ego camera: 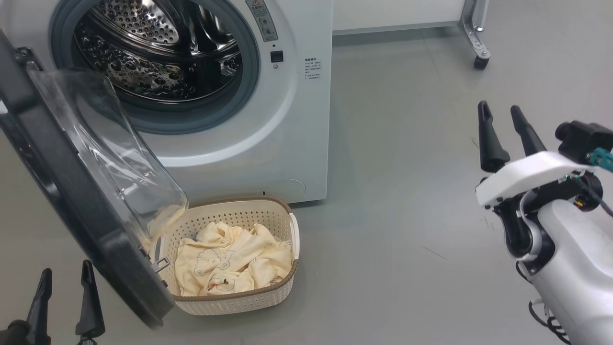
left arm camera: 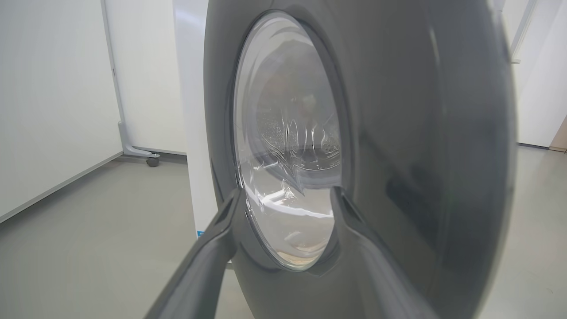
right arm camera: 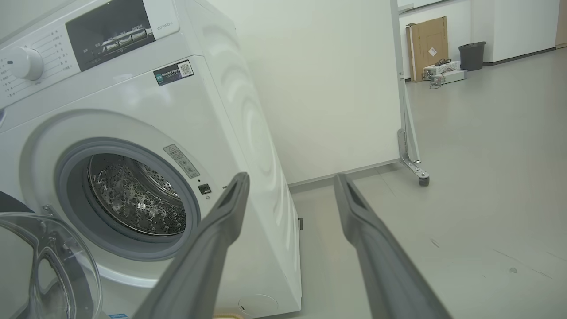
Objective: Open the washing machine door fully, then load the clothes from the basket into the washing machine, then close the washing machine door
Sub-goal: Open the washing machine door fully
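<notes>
The washing machine [ego camera: 287,143] stands at the upper left, its steel drum [ego camera: 158,52] bare and its grey seal showing. The washing machine door [ego camera: 72,191] hangs swung out to the left, its clear bulging glass over the basket's left end. The basket [ego camera: 268,297] sits on the floor in front of the machine, holding pale yellow clothes [ego camera: 234,261] with bear outlines. My left gripper [ego camera: 67,270] is open at the lower left, just outside the door's black rim [left arm camera: 421,155]. My right gripper [ego camera: 500,110] is open in the air at the right, well clear of the basket.
Grey floor [ego camera: 407,167] spreads to the right of the machine. A white panel on a wheeled metal foot [ego camera: 476,45] stands at the back right. In the right wrist view, cardboard boxes [right arm camera: 427,46] and a dark bin [right arm camera: 471,55] sit far off.
</notes>
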You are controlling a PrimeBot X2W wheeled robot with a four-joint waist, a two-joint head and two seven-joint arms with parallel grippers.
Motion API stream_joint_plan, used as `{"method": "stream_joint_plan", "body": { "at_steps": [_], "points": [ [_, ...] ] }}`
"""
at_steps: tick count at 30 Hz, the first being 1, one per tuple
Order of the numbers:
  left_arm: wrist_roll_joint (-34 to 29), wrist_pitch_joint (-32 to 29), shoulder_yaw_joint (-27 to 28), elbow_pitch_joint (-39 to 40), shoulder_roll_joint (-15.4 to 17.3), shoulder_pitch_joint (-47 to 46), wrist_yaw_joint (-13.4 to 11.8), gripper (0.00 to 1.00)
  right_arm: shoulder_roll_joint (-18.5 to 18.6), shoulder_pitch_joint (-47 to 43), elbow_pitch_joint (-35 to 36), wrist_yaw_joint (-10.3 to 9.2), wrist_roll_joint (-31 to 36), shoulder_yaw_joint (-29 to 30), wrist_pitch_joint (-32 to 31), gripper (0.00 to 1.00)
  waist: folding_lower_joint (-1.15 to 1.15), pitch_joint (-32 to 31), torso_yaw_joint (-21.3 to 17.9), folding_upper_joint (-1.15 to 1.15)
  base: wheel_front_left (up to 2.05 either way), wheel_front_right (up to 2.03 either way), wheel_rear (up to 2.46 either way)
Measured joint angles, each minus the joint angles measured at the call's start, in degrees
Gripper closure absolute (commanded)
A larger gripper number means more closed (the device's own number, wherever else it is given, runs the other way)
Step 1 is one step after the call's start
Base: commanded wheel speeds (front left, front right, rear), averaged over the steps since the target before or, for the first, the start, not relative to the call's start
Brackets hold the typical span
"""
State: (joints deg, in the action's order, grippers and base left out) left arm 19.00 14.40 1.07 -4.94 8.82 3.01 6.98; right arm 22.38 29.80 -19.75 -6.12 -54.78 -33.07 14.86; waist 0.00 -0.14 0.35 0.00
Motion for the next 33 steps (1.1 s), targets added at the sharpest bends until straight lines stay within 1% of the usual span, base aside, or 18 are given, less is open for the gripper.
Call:
{"method": "stream_joint_plan", "body": {
  "at_steps": [1,4,9,11,18,23,28,33],
  "points": [
    [0.0,0.0,0.0,0.0,0.0,0.0,0.0,0.0,0.0,0.0,0.0,0.0,0.0,0.0,0.0,0.0,0.0,0.0,0.0,0.0,0.0,0.0,0.0],
    [-0.31,0.0,0.1,0.25,-0.23,0.38,0.0,0.0,0.29,-3.76,1.93,-0.45,4.37,0.4,-0.01,0.0,0.0,-0.05,-0.21,0.0,0.0,0.0,0.0],
    [-0.57,0.0,0.21,0.57,-0.99,0.81,0.0,0.0,1.3,-9.21,4.74,-0.59,10.89,1.37,-0.05,0.0,0.0,-0.11,-0.25,0.0,0.0,0.0,0.0],
    [-0.57,0.0,0.24,0.56,-1.13,1.02,0.0,0.0,1.71,-11.13,5.7,-1.0,13.79,1.59,-0.05,0.0,0.0,-0.11,-0.21,0.0,0.0,0.0,0.0],
    [-1.05,0.0,0.29,0.52,-1.27,2.04,0.0,0.0,2.11,-16.89,7.97,-1.0,21.24,2.04,-0.05,0.0,0.0,-0.08,-0.03,0.0,0.0,0.0,0.0],
    [-1.47,0.0,0.16,0.52,-1.45,2.05,0.0,0.0,1.38,-20.76,7.11,-1.0,24.62,2.97,-0.05,0.0,0.0,-0.03,0.15,0.0,0.0,0.0,0.0],
    [-1.65,0.0,0.03,0.49,-1.66,2.05,0.0,0.0,-0.21,-22.79,6.41,-1.0,27.27,7.76,-0.05,0.0,0.0,-0.09,0.33,0.0,0.0,0.0,0.0],
    [-1.9,0.0,0.12,0.46,-1.76,2.05,0.0,0.0,-1.79,-24.08,6.7,-1.0,29.66,10.18,-0.05,0.0,0.0,-0.26,0.51,0.0,0.0,0.0,0.0]
  ]
}}
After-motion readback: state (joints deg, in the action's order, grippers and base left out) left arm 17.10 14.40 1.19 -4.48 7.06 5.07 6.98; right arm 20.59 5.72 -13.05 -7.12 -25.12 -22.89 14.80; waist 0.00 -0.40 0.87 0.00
